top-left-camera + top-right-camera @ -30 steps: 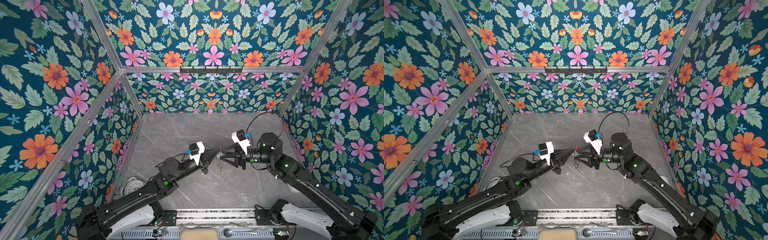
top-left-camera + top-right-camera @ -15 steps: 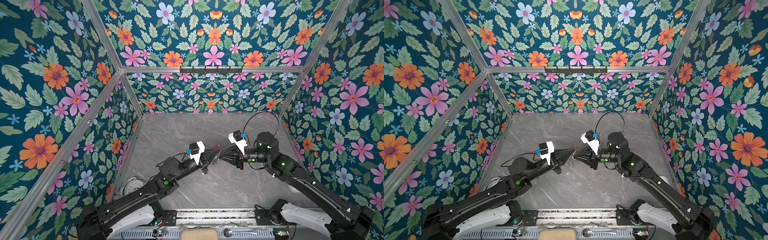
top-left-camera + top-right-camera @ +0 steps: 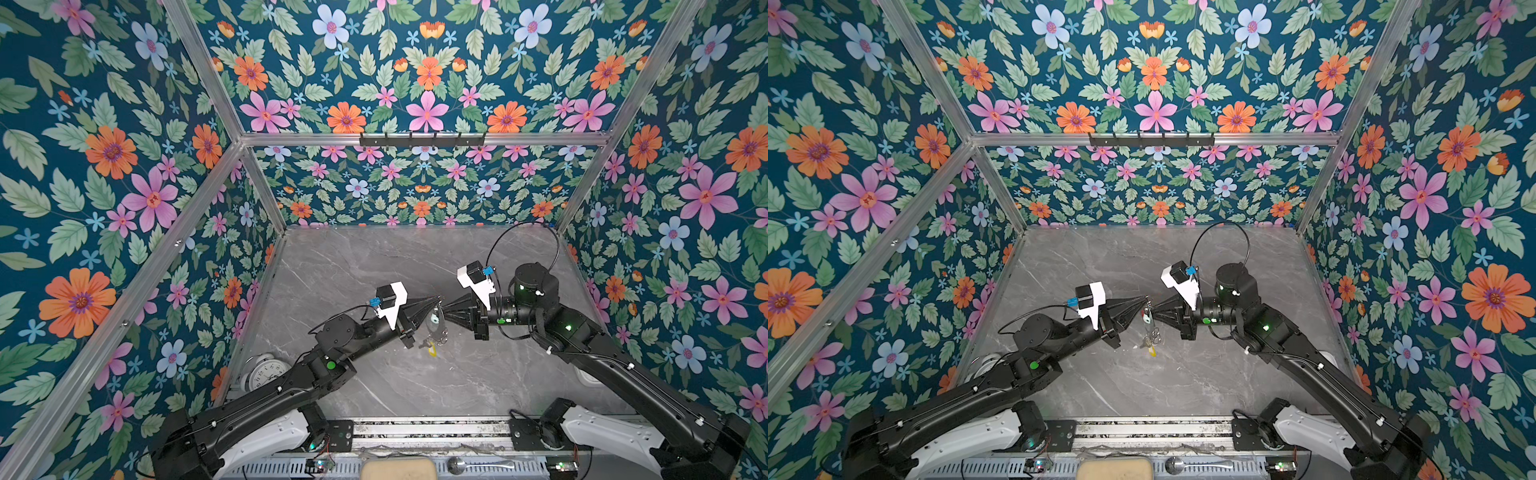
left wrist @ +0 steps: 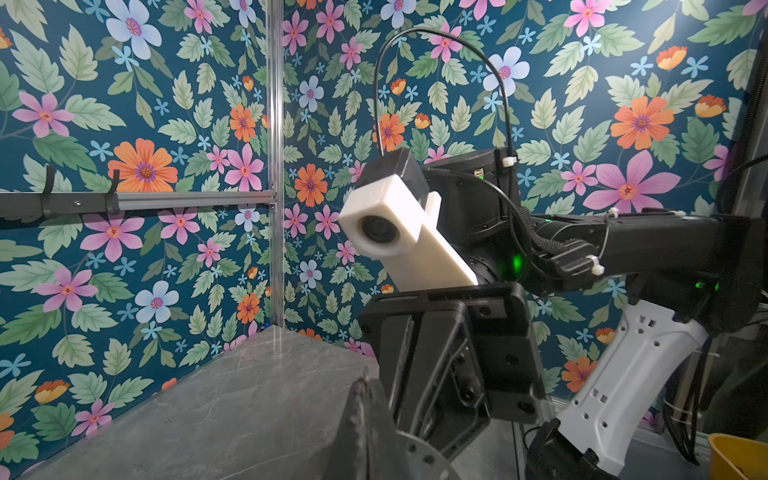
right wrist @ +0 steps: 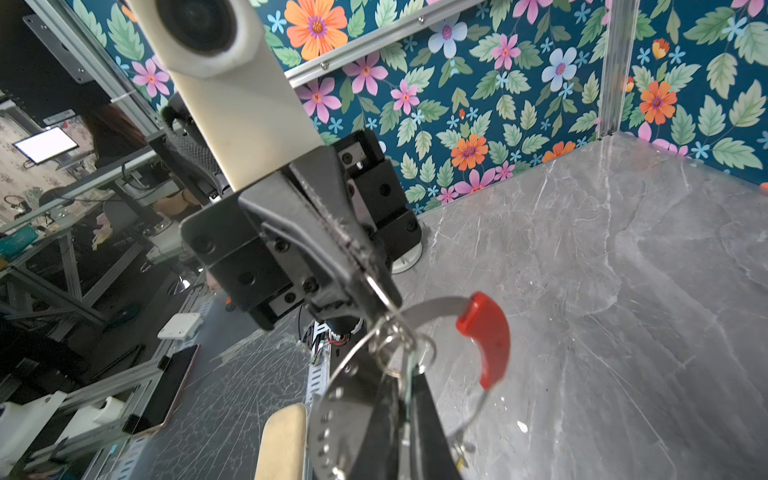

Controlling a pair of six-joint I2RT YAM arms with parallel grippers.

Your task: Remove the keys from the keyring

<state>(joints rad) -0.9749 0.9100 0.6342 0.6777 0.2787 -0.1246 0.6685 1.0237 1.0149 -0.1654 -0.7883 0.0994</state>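
Keyring [image 5: 436, 308]: hoop held up above the table [image 3: 365, 266], its rim clamped in the jaws of your left gripper [image 5: 376, 286], probably so that everything on it hangs free. Right gripper [image 3: 445, 309]: jaws together, tip to tip with the left's, at the small silver rings [image 5: 422, 353]. Whether they pinch one is unclear. Red section [image 5: 484, 336]: just beyond both tips. Keys [image 3: 428, 343]: dangling below the jaws, yellow tag [image 3: 432, 353] lowest, not yet off. Alarm clock [image 3: 266, 370]: at the table's left edge, unused.
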